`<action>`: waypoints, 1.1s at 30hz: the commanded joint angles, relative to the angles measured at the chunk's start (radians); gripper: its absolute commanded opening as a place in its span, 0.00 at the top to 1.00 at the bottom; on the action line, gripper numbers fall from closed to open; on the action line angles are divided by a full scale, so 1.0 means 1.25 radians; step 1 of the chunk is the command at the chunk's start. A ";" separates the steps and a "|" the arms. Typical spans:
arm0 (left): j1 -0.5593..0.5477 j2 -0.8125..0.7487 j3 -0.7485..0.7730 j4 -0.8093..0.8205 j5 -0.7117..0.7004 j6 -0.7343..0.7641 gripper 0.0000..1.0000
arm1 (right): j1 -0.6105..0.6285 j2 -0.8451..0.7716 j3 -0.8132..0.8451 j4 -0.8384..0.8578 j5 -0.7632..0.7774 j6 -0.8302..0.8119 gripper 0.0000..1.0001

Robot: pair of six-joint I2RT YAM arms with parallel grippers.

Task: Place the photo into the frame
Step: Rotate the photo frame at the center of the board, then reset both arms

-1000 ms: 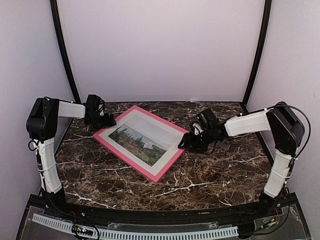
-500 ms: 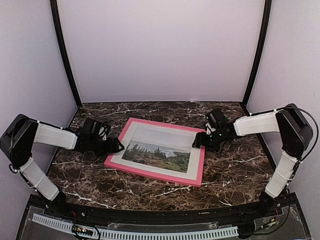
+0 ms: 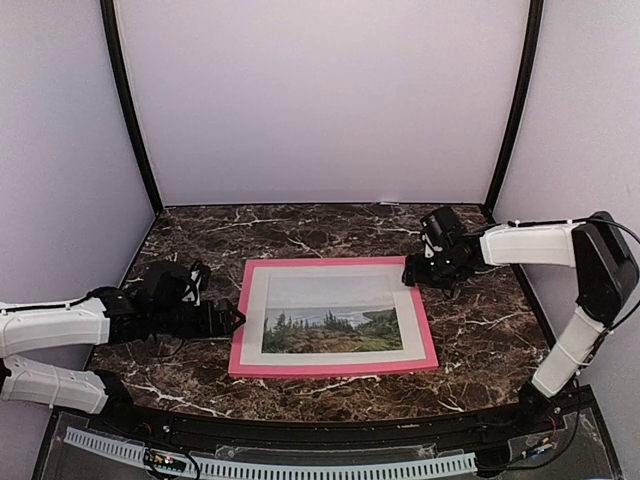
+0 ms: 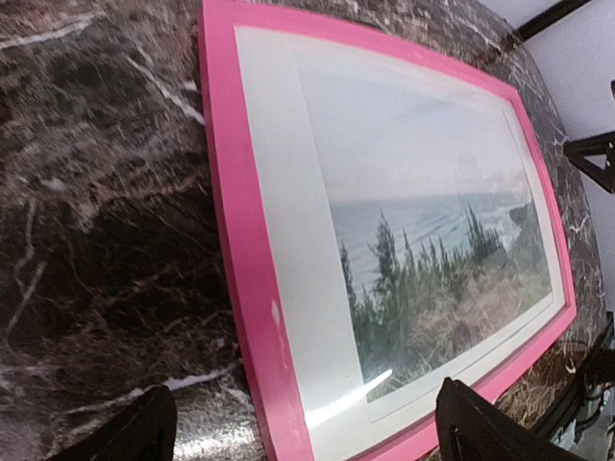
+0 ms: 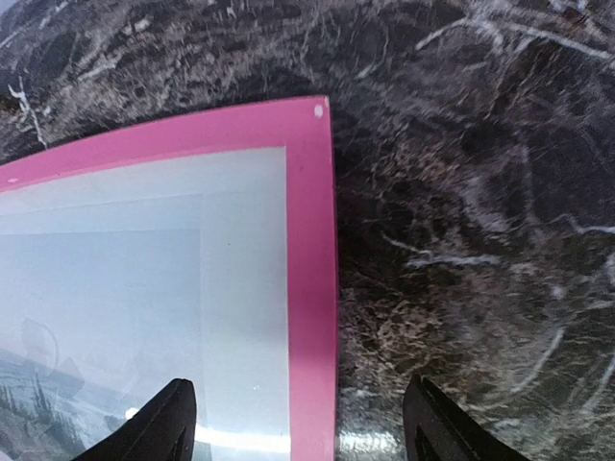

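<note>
Marble table (image 3: pixel 330 225) with pink frame (image 3: pixel 330 368) lying flat at centre, face up, long sides running left to right.
White mat (image 3: pixel 255 310) sits inside the moulding; photo (image 3: pixel 332 320) of conifers, water and pale sky shows through the mat's opening, inside the frame. Left gripper (image 3: pixel 232 318) low at the frame's left edge, fingers (image 4: pixel 135 432) wide apart, the left rail between them. Right gripper (image 3: pixel 412 277) at the far-right corner, fingers (image 5: pixel 163 418) spread astride the right rail, not closed on it.
</note>
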 commanded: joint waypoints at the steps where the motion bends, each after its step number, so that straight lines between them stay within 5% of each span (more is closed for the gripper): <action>1: 0.001 -0.077 0.077 -0.138 -0.237 0.071 0.01 | 0.000 -0.155 -0.020 -0.021 0.137 -0.061 0.25; 6: 0.004 -0.094 0.145 -0.167 -0.408 0.151 0.01 | 0.005 -0.324 -0.069 -0.028 0.175 -0.109 0.20; 9: 0.004 -0.103 0.191 -0.183 -0.512 0.193 0.01 | 0.005 -0.429 -0.097 -0.030 0.209 -0.119 0.02; 14: 0.005 -0.133 0.212 -0.141 -0.593 0.278 0.01 | 0.004 -0.548 -0.133 -0.019 0.248 -0.145 0.01; 33: 0.005 -0.316 0.088 -0.043 -0.607 0.303 0.01 | 0.000 -0.675 -0.241 0.084 0.250 -0.140 0.01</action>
